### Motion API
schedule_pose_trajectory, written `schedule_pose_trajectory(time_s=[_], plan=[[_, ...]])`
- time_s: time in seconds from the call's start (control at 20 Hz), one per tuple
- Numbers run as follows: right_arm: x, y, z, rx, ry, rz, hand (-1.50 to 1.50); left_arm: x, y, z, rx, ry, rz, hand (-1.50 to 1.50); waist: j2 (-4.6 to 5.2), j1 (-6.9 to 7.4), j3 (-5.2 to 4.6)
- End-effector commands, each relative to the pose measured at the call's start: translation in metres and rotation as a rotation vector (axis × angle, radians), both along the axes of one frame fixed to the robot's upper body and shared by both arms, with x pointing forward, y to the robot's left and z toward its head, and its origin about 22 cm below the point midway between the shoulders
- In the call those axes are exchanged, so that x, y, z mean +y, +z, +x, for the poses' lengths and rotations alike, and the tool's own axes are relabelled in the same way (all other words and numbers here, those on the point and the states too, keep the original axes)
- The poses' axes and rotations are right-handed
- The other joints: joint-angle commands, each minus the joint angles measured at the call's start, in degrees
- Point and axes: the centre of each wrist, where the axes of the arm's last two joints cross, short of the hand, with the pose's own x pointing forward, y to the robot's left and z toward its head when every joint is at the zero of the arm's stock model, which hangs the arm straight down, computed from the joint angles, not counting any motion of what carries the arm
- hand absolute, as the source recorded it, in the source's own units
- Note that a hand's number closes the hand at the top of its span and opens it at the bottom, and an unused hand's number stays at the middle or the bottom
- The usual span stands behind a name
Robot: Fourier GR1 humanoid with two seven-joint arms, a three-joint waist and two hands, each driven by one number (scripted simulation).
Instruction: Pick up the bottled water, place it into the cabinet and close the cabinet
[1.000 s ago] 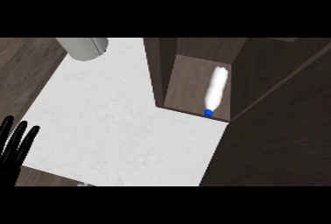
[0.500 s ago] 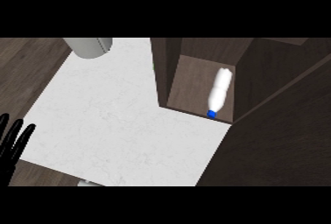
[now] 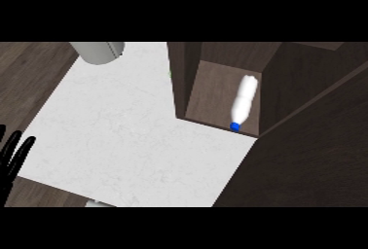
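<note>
White marbled countertop (image 3: 137,136) fills the middle of the head view, tilted so that its edges run diagonally, with dark wood-grain flooring (image 3: 28,73) showing beyond its left edge and lower left corner. At the upper right stands a dark brown wooden cabinet (image 3: 287,73), seen from above with its interior open to view; its floor is a lighter brown than its walls. Inside that compartment lies the bottled water (image 3: 244,99), a pale, nearly white bottle resting on its side, lengthwise from the back of the cabinet toward the front. Its blue cap (image 3: 235,126) points toward the front lip, just inside the cabinet's lower edge where the cabinet meets the countertop. A broad dark brown panel (image 3: 309,170), possibly the cabinet door or its side, covers the right and lower right of the view. At the top edge, a grey cylindrical object (image 3: 97,51) is partly cut off above the countertop. At the far left edge, low in the view, the left hand (image 3: 10,155) shows as black fingers pointing upward, straight and relaxed, grasping nothing, resting well apart from the cabinet and the bottle. A small pale shape (image 3: 101,203) sits at the bottom edge, too cut off to identify.
</note>
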Motion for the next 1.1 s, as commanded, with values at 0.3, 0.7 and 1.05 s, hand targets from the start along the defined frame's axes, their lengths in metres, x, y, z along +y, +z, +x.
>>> schedule_pose_trajectory(time_s=[0.3, 0.7, 1.05], plan=[[0.026, -0.012, -0.001, 0.152, 0.077, 0.116, 1.50, 0.003, 0.005, 0.004, -0.023, -0.028, -0.002, -1.50, 2.02, 2.21, 0.20], [0.026, -0.018, 0.012, 0.217, 0.027, 0.167, 1.50, 0.006, 0.007, 0.008, -0.033, -0.029, -0.001, -1.50, 2.63, 2.64, 0.28], [0.027, -0.008, 0.048, 0.107, -0.098, 0.049, 1.50, 0.012, 0.006, 0.010, -0.028, -0.023, 0.010, -1.50, 1.53, 1.94, 0.32]])
